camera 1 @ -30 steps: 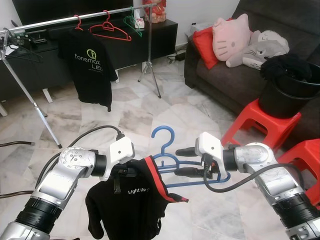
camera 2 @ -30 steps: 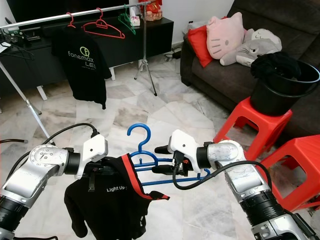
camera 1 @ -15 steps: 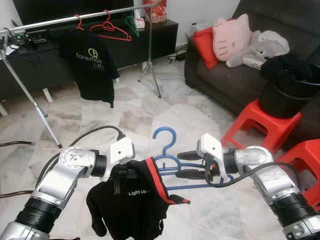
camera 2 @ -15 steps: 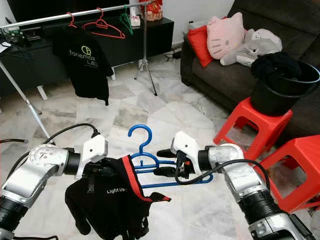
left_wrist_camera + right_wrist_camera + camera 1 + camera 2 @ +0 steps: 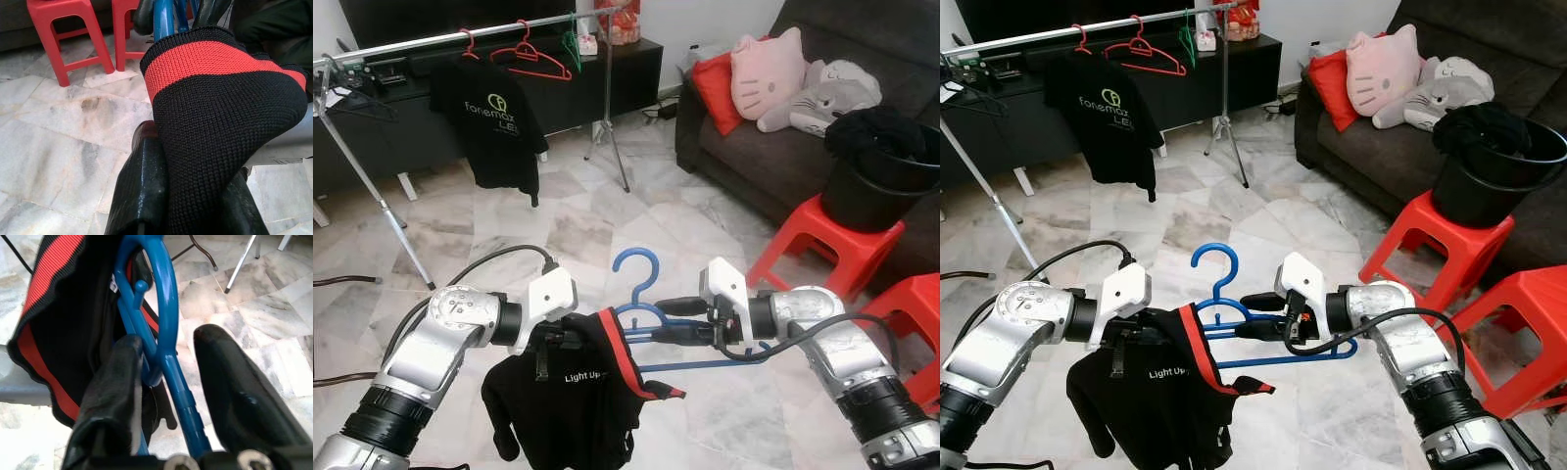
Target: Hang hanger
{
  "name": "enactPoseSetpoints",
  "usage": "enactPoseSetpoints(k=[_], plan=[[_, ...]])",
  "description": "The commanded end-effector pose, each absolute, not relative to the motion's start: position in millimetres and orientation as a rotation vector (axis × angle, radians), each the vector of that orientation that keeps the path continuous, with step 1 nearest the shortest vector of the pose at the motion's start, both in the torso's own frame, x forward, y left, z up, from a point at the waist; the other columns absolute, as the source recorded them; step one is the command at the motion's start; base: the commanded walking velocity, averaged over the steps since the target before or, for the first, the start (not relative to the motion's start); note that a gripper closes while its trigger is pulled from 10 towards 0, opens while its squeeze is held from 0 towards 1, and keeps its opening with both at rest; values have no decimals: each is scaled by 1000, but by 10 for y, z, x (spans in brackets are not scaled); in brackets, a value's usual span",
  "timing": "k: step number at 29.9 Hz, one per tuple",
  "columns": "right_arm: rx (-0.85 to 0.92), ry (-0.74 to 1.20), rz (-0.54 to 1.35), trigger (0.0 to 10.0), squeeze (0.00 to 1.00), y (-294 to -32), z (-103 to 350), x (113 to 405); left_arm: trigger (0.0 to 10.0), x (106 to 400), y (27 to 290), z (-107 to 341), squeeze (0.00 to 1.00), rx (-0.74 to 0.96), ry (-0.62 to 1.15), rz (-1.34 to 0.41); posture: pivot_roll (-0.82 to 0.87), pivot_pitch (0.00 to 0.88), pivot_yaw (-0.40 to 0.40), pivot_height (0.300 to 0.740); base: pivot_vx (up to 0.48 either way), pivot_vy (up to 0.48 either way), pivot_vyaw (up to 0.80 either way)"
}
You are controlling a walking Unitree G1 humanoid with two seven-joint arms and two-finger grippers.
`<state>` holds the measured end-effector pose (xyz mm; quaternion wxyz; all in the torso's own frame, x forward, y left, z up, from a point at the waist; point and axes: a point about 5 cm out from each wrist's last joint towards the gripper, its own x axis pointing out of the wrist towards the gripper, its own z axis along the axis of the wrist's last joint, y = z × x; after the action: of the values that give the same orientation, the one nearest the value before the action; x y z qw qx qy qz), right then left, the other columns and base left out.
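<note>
Left eye view: dressing step. Left gripper (image 5: 570, 338) pinching shirt (image 5: 570, 406) collar at 7 o'clock; right gripper (image 5: 674, 320) closing around blue hanger (image 5: 651, 328) at centre, contact unclear. Next: seat collar fully, then carry to rail (image 5: 440, 39) at 11 o'clock.

- Below my arms spreads a pale marble floor (image 5: 568, 211).
- On it stand the drying rack (image 5: 382, 211), two red stools (image 5: 822, 245), a dark sofa (image 5: 754, 147) and a black TV cabinet (image 5: 558, 93).
</note>
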<state>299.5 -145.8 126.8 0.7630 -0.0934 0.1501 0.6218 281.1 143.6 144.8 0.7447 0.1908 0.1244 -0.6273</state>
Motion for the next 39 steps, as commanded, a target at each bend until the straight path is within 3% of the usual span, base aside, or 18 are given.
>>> enactPoseSetpoints(k=[1,15,22,39], plan=[[-177,272,1360,0,0,-1443,1378,3023,0,2809,1374,1580,0,414,207,-1416,-36,0,-61,740,0,0,0],[-163,297,1391,0,0,-1437,1345,2991,0,2825,1368,1610,0,412,192,-1416,-37,0,-63,740,0,0,0],[-290,402,1381,0,0,-1514,1221,2981,0,2838,1373,1621,0,416,190,-1411,-41,0,-64,740,0,0,0],[-281,393,1388,0,0,-1488,1235,2983,0,2869,1404,1664,0,419,174,-1386,-37,0,-61,740,0,0,0]])
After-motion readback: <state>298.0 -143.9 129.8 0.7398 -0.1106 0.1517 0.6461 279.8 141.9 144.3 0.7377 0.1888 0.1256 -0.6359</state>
